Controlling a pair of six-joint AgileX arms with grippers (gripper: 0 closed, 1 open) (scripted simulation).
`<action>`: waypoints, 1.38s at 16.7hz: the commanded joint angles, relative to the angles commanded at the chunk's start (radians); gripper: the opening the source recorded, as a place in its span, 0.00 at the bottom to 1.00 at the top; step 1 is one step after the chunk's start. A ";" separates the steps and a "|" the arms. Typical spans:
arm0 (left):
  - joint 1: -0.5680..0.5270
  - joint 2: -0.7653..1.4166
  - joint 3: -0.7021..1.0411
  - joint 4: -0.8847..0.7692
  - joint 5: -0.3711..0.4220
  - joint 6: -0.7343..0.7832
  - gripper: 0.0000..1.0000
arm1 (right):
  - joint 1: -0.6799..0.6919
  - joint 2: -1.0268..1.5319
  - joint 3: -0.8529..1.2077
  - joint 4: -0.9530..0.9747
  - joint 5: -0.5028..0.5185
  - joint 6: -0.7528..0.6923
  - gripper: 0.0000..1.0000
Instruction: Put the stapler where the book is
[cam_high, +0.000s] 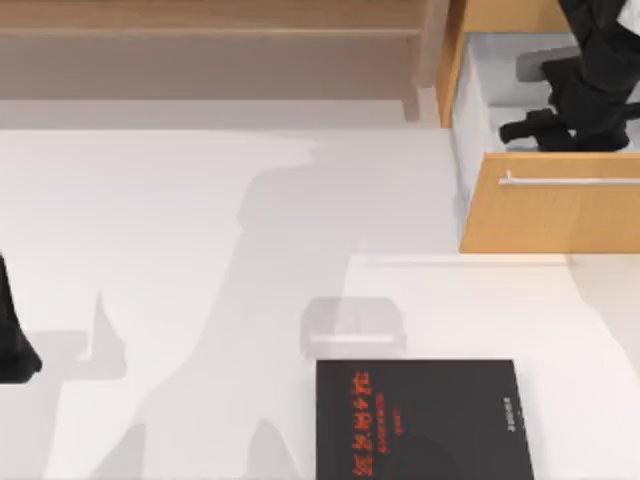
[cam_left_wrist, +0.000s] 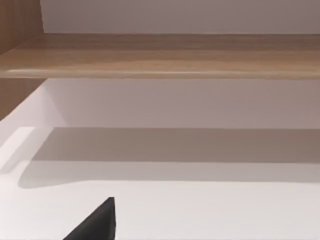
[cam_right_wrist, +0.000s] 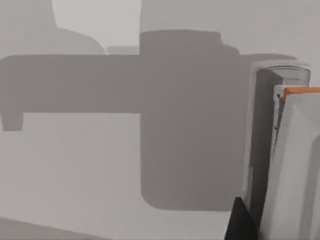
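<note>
The stapler (cam_right_wrist: 292, 165) is showing pale grey with an orange edge, close against my right wrist camera, though whether the fingers are clamping it I cannot tell. The right gripper (cam_high: 545, 125) is reaching inside the open drawer (cam_high: 550, 215) at the table's far right. The book (cam_high: 420, 420) is lying flat at the near edge of the white table (cam_high: 180, 300), well apart from the drawer. The left arm (cam_high: 12, 340) is sitting parked at the left edge.
</note>
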 joint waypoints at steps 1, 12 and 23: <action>0.000 0.000 0.000 0.000 0.000 0.000 1.00 | 0.000 0.000 0.000 0.000 0.000 0.000 0.00; 0.000 0.000 0.000 0.000 0.000 0.000 1.00 | 0.053 -0.301 -0.092 0.024 0.044 0.170 0.00; 0.000 0.000 0.000 0.000 0.000 0.000 1.00 | 0.425 -0.650 -0.514 0.130 0.061 0.696 0.00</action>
